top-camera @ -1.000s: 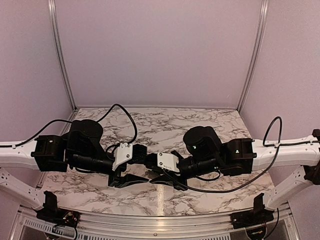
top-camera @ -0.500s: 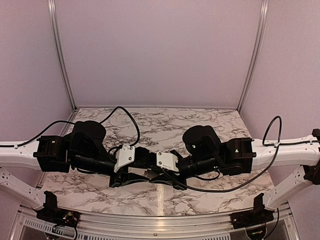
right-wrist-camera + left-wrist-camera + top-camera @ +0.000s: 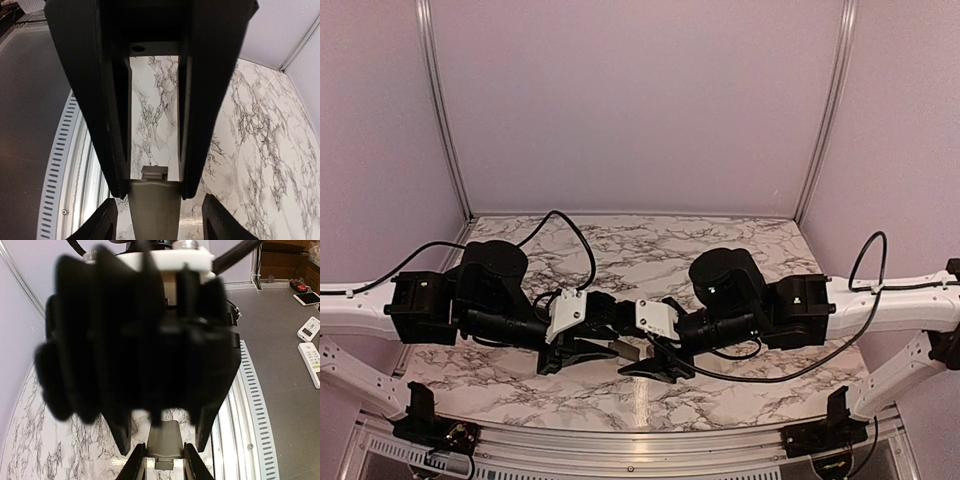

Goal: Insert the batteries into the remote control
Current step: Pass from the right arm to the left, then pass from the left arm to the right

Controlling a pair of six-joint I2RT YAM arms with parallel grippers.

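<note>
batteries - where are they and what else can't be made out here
- Batteries: in no view; in the top view the arms hide the table beneath them.
- Grey part in the left gripper's jaws: cut by the bottom edge in the right wrist view, so remote or just its cover is unclear.
- Right gripper: only a black blur in the left wrist view.
</note>
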